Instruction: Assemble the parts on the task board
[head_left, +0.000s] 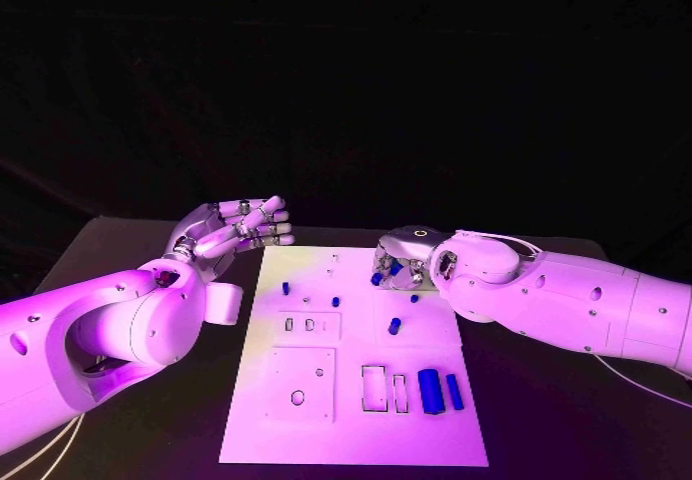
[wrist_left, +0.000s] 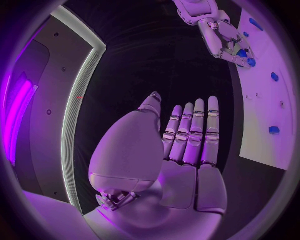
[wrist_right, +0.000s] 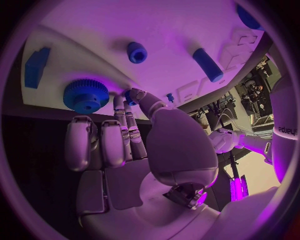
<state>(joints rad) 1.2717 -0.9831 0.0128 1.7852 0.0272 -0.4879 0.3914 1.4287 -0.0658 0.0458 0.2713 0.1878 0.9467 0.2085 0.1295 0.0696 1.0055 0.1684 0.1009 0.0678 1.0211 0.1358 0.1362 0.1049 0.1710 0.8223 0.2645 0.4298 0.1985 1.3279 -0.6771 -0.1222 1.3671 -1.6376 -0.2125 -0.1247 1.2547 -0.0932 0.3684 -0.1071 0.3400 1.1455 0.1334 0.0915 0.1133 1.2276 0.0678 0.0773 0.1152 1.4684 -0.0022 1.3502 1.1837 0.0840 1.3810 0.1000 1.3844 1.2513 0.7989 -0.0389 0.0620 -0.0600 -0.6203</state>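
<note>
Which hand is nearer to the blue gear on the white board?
Right. The right hand is at the blue gear, fingertips beside it; the left hand is off the board's left edge.

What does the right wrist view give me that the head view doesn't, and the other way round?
Right wrist view alone: a blue gear at the task board's edge, right beside the right hand's fingertips, and a small blue piece pinched between thumb and finger.

Head view alone: the left hand raised off the table beside the board, fingers straight, holding nothing, plus the two long blue pieces by the near-side slots.

Both share: the right hand working at the board's far edge, and the blue pegs standing on the board.
</note>
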